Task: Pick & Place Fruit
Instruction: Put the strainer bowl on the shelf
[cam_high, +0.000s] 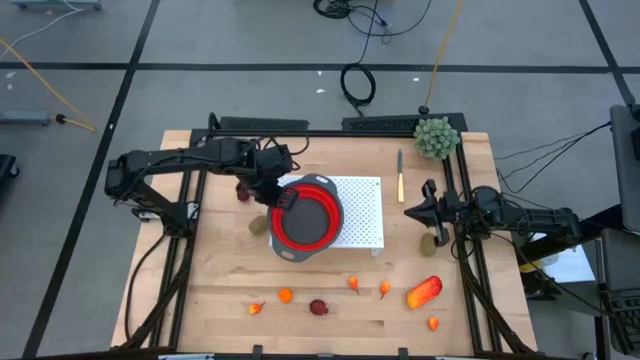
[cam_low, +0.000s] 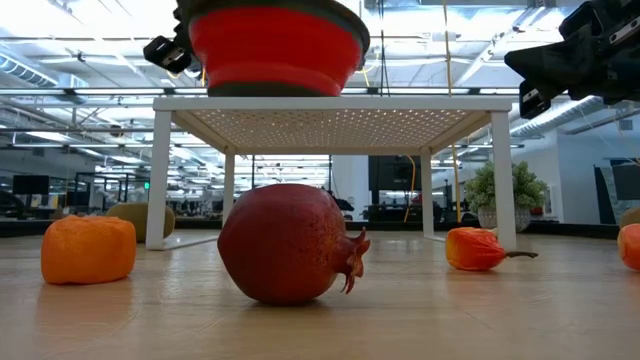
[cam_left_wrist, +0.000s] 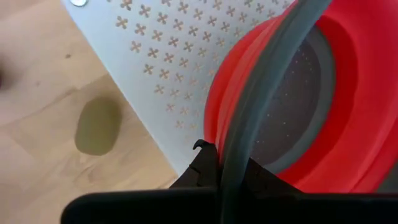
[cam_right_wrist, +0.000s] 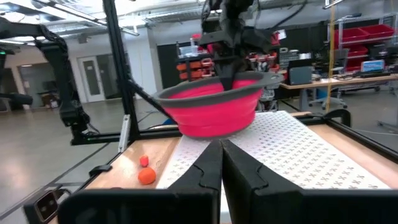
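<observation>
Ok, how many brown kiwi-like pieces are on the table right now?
2. One kiwi lies just left of the white rack; the other kiwi lies by the right gripper. The red bowl may hide more.

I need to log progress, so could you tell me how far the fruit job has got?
Nothing looks placed yet. In hand: the left gripper is shut on the rim of the red bowl, holding it over the white perforated stand. Left: the fruit, such as the pomegranate, lies on the table. The right gripper waits shut at the right side.
</observation>
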